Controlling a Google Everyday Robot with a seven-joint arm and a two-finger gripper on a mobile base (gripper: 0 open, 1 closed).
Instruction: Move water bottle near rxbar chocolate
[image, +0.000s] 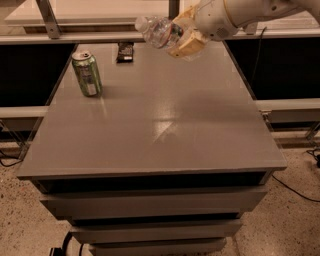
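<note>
Clear water bottle (157, 31) in claw (177, 37), over table (160, 130)

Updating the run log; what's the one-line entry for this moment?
gripper: shut on water bottle | bottle: aloft over far side of table, cap left | rxbar chocolate: on table, left of bottle | status: not placed
</note>
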